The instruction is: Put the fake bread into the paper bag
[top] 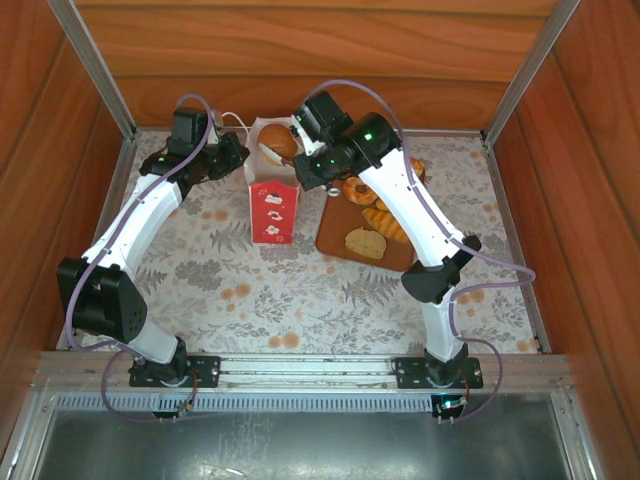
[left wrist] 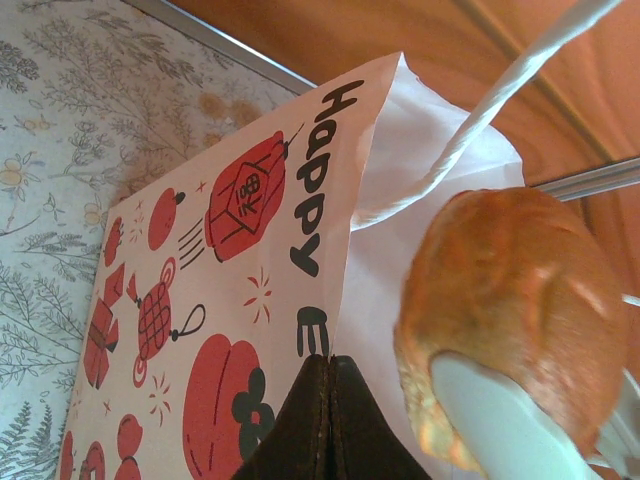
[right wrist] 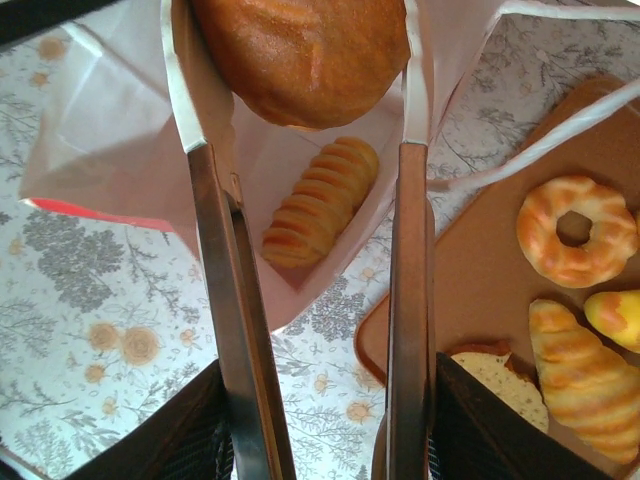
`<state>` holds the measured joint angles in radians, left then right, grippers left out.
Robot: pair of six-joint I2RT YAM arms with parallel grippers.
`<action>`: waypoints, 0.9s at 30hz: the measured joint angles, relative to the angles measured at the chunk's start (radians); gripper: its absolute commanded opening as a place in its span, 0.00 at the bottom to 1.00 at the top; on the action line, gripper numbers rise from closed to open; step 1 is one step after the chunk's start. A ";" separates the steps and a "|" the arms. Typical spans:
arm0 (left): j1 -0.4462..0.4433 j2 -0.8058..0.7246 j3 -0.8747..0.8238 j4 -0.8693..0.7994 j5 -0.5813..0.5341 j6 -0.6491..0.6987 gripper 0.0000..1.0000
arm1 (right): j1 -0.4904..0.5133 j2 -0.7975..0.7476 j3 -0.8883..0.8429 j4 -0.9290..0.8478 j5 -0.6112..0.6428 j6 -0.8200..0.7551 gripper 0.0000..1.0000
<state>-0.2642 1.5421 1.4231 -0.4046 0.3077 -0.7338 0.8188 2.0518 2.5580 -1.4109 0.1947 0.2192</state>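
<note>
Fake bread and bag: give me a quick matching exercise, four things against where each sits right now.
1. round golden-brown bun
2. ridged golden roll
3. ring-shaped striped pastry
4. left gripper

a. on the flat brown board
b. shut on the edge of the white paper bag
c. held in the right gripper above the bag mouth
d. lying inside the bag

Pairs: 1-c, 2-d, 3-a, 4-b.

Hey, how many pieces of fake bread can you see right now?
7: a bun in the right gripper at the paper bag opening, a ridged roll inside it, and a ring, croissant, slice, yellowish piece and another golden piece on the board. The arm may hide more.
</note>
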 measured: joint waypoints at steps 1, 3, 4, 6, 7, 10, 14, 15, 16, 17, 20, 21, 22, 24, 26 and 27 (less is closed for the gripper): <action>0.000 0.000 0.000 0.000 0.000 0.000 0.00 | 0.000 0.008 0.000 0.000 0.011 0.000 0.50; 0.000 0.000 0.000 0.000 0.000 0.000 0.00 | 0.000 0.019 0.000 0.003 0.026 -0.003 0.50; 0.000 0.000 0.000 0.001 0.000 0.000 0.00 | 0.000 0.026 0.000 0.005 0.035 -0.005 0.51; 0.000 -0.002 0.000 0.001 0.000 0.000 0.00 | 0.000 0.042 0.000 0.008 0.050 -0.007 0.51; 0.000 -0.002 0.000 0.000 0.001 0.000 0.00 | 0.000 0.051 0.000 0.010 0.056 -0.008 0.51; 0.000 -0.006 -0.003 0.001 0.002 0.000 0.00 | 0.000 0.075 0.001 0.019 0.067 -0.011 0.51; 0.000 -0.013 -0.011 0.003 0.002 0.000 0.00 | -0.001 0.083 0.001 0.027 0.067 -0.012 0.52; 0.000 -0.013 -0.012 0.003 0.002 0.000 0.00 | -0.001 0.083 0.002 0.029 0.067 -0.012 0.52; 0.000 -0.013 -0.013 0.005 0.002 0.000 0.00 | -0.001 0.083 0.002 0.031 0.067 -0.012 0.52; 0.000 -0.013 -0.014 0.006 0.002 0.000 0.00 | -0.001 0.083 0.002 0.033 0.067 -0.012 0.52; -0.001 -0.014 -0.016 0.009 0.002 0.000 0.00 | -0.001 0.083 0.002 0.035 0.067 -0.012 0.53; -0.002 -0.014 -0.016 0.009 0.002 0.000 0.00 | -0.001 0.083 0.002 0.035 0.067 -0.013 0.54; -0.003 -0.015 -0.016 0.009 0.002 0.000 0.00 | -0.001 0.083 0.002 0.035 0.066 -0.013 0.55; -0.004 -0.015 -0.016 0.010 0.002 0.000 0.00 | -0.001 0.084 0.002 0.035 0.066 -0.016 0.58; -0.005 -0.015 -0.016 0.011 0.002 0.000 0.00 | -0.002 0.084 0.002 0.035 0.066 -0.016 0.62; -0.005 -0.015 -0.016 0.012 0.002 0.000 0.00 | -0.002 0.084 0.002 0.035 0.066 -0.017 0.63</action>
<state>-0.2687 1.5272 1.4067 -0.3923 0.3096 -0.7341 0.8173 2.1353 2.5595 -1.3758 0.2611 0.2024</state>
